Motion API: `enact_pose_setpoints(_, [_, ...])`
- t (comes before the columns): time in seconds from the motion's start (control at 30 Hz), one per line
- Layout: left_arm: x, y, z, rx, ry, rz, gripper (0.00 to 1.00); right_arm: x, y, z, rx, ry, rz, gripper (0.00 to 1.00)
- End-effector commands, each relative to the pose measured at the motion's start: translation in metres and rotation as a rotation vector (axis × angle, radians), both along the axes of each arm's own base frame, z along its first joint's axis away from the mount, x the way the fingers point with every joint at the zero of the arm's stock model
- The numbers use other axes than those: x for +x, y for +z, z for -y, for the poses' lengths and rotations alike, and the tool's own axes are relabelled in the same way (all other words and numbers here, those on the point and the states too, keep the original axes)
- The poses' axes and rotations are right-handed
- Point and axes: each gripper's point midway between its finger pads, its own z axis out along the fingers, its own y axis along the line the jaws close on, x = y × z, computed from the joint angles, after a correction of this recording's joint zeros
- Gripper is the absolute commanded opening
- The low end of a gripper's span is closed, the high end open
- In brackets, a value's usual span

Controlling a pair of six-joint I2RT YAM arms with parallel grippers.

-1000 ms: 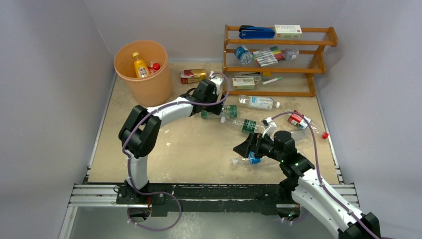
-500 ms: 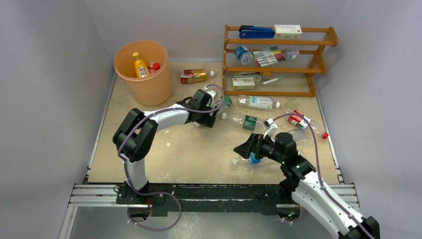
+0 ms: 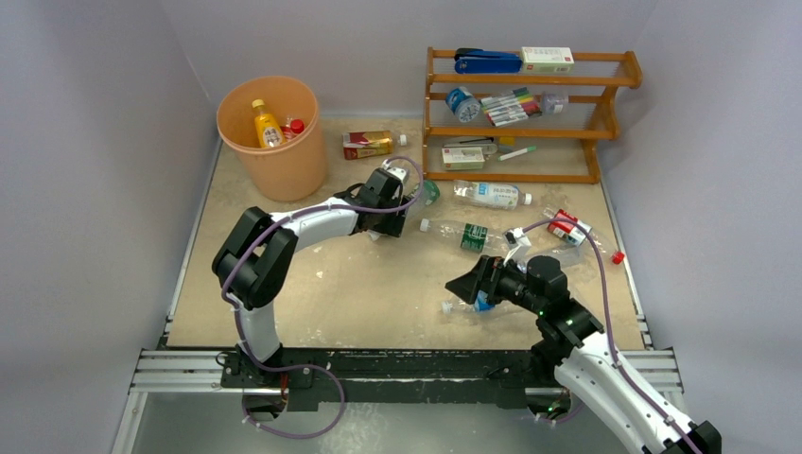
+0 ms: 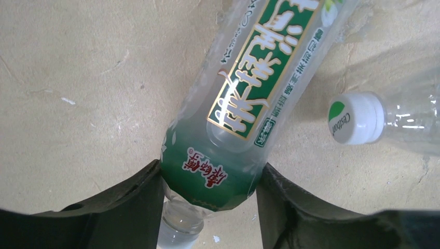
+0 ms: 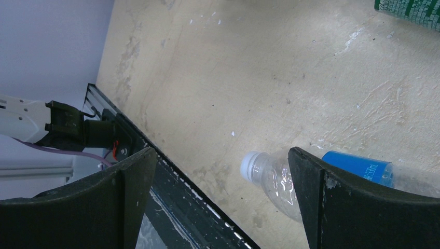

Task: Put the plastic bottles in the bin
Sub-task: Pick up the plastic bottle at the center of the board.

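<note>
My left gripper [image 3: 409, 201] [image 4: 207, 179] is closing on the neck end of a clear green-labelled bottle [image 4: 249, 88] [image 3: 428, 193] that lies on the table right of the bin [image 3: 276, 163]; both fingers are at its sides. A second green-labelled bottle with a white cap [image 4: 357, 118] [image 3: 463, 234] lies just beside it. My right gripper [image 3: 470, 282] [image 5: 223, 155] is open, hovering over a clear blue-labelled bottle [image 5: 275, 179] [image 3: 471, 305] near the front edge. A yellow bottle [image 3: 267, 125] and a red one [image 3: 295, 126] are in the bin.
A boxy red-and-gold bottle [image 3: 367, 144] lies behind my left gripper. A white-labelled bottle [image 3: 487, 195] lies before the wooden rack [image 3: 530, 175], and a red-labelled bottle [image 3: 567, 227] with a red cap [image 3: 617, 256] lies at the right.
My left gripper came down over the green-labelled bottle, which turned toward the rack, and is closing on its neck end. The right arm has barely shifted.
</note>
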Motion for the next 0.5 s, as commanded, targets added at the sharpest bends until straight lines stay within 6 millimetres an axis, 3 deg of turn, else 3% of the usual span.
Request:
enact_pose_setpoints(0.0, [0.007,0.028,0.004,-0.036,0.039,0.053,0.49,0.005,0.010,-0.002,0.015,-0.003,0.022,1.00])
enact_pose_setpoints(0.17, [-0.005,0.041,-0.005,-0.040,0.041,0.058,0.49,0.003,0.009,-0.002,0.010,0.006,0.012,1.00])
enact_pose_setpoints(0.47, [-0.019,0.084,-0.022,-0.070,0.074,0.123,0.49,0.010,0.010,-0.008,0.025,0.008,0.016,1.00])
